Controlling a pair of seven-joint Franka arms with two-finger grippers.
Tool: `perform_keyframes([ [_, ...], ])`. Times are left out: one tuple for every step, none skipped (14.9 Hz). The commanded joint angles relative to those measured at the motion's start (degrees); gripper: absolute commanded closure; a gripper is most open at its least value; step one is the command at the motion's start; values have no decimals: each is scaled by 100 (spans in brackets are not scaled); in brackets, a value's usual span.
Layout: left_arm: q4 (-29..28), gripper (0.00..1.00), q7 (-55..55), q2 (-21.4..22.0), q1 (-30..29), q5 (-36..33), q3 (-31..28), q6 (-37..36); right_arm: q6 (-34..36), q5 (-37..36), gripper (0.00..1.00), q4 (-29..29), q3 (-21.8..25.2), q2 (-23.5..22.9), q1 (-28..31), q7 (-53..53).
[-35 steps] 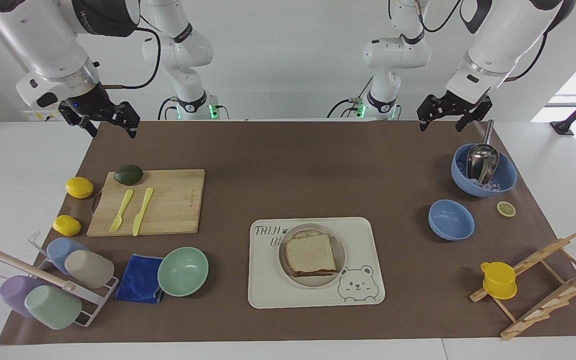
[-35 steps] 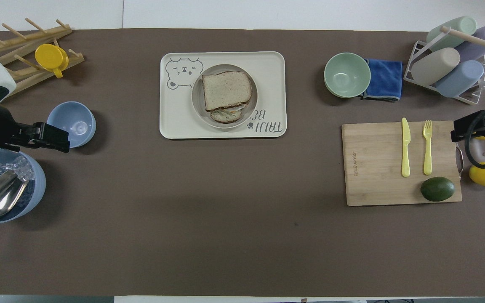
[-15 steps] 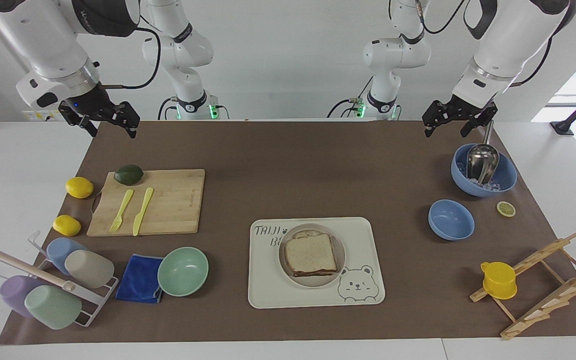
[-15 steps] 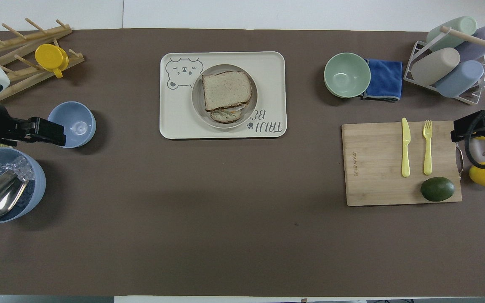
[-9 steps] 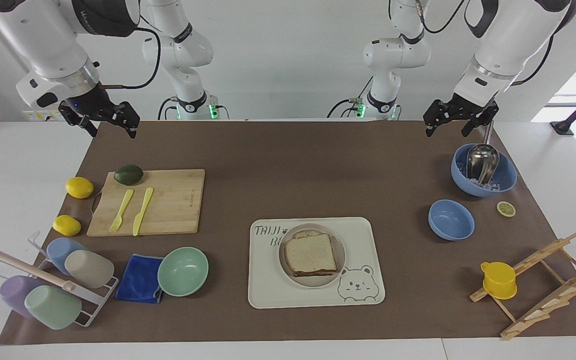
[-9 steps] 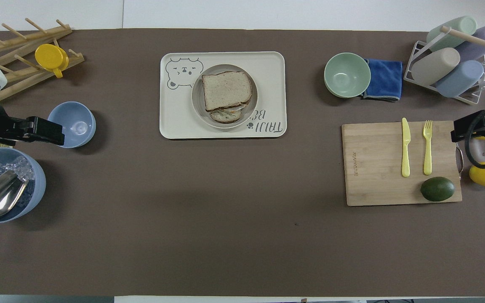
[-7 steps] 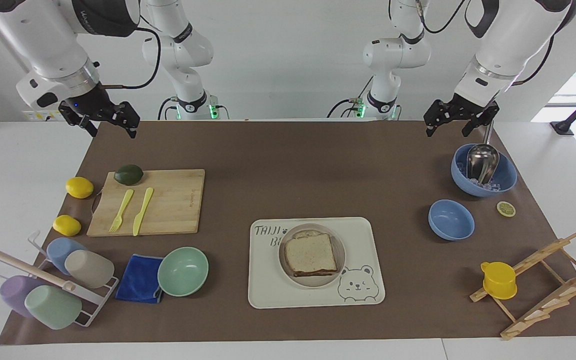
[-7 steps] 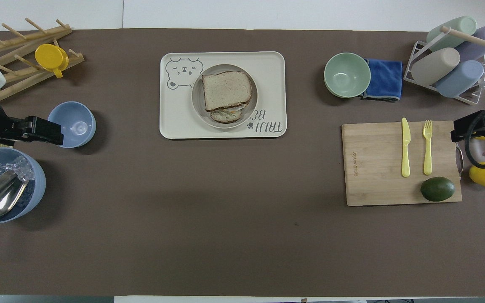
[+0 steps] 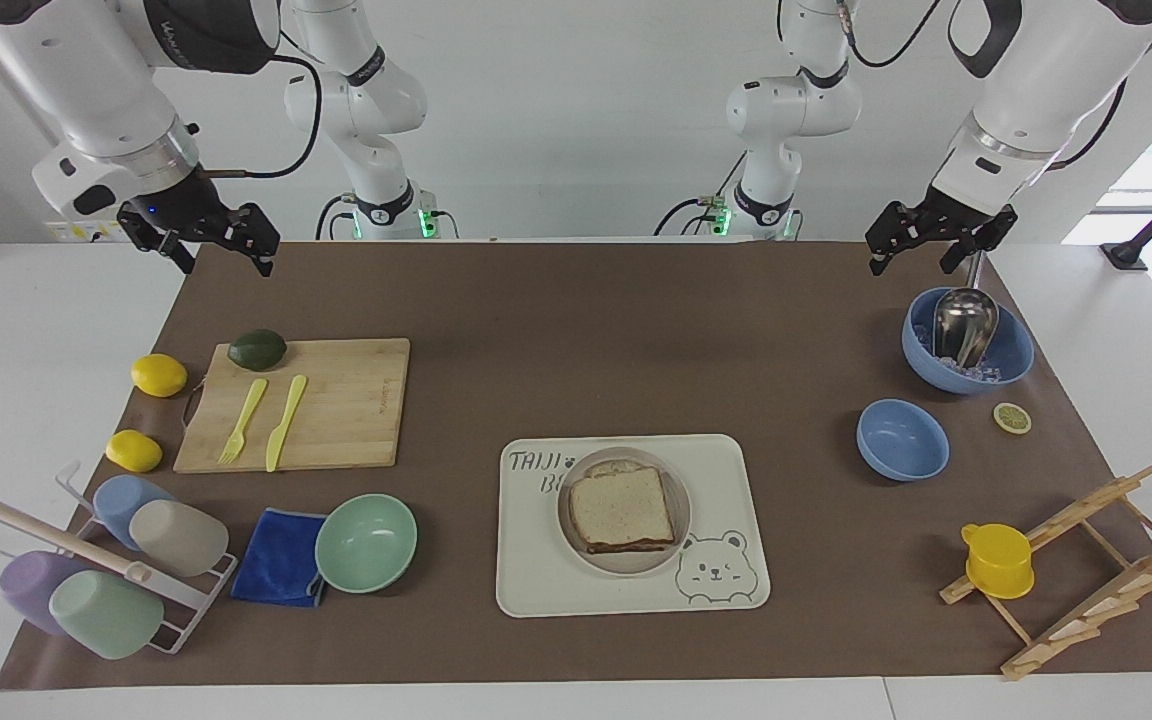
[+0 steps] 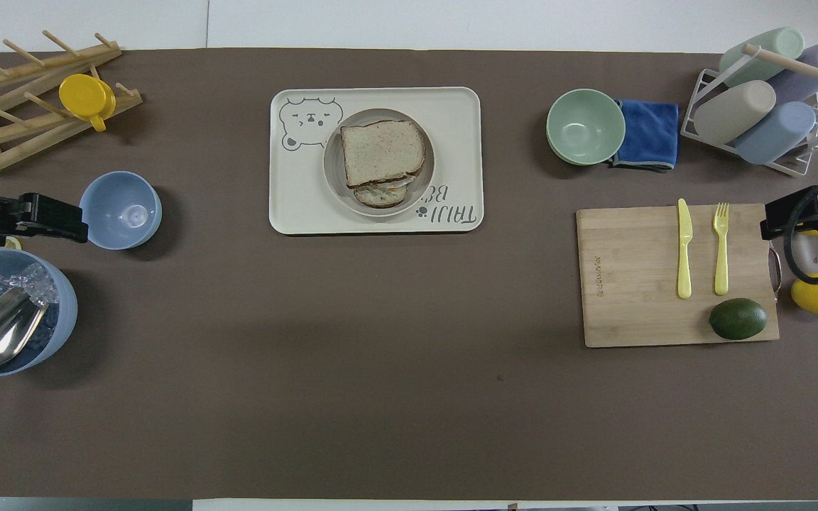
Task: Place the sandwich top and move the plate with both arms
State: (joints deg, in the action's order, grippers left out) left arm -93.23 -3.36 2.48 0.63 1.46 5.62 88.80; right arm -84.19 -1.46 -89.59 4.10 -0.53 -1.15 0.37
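The sandwich top (image 9: 621, 507) (image 10: 382, 151), a pale speckled bread slice, lies on the round beige plate (image 9: 636, 564) (image 10: 334, 186), covering most of a lower slice with filling (image 10: 379, 195). The plate stands on a cream bear-printed tray (image 9: 726, 520) (image 10: 459, 128). My left gripper (image 9: 911, 265) (image 10: 79, 223) hangs open and holds nothing, over the mat next to the big blue bowl at the left arm's end of the table. My right gripper (image 9: 226, 265) (image 10: 765, 226) waits open and holds nothing, over the mat's edge beside the cutting board. Both are well away from the plate.
A cutting board (image 9: 336, 400) carries a yellow fork, a knife and an avocado, with two lemons beside it. A mint-green bowl (image 9: 366, 542), a blue cloth and a cup rack stand farther out. At the left arm's end are a big blue bowl (image 9: 1011, 355) with ice and a scoop, a small blue bowl (image 9: 901, 440) and a wooden rack with a yellow cup.
My left gripper has drifted outward toward the left arm's end of the table. The right arm, the sandwich and the plate have not moved.
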Motion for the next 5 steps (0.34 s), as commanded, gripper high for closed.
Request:
perform_keyframes([
  [-125,0,72,103,16,-84,18,164,17,58,0,-32,-15,44,54,-117],
  [-125,0,63,103,25,-84,18,217,17,58,0,-32,-15,44,54,-125],
  [-125,0,63,95,25,-84,18,243,17,67,0,-32,-15,44,54,-117],
  [-134,0,63,103,25,-84,18,252,17,67,0,-32,-15,44,54,-117],
  [-125,0,63,95,25,-84,18,278,17,58,0,-32,-15,44,54,-117],
])
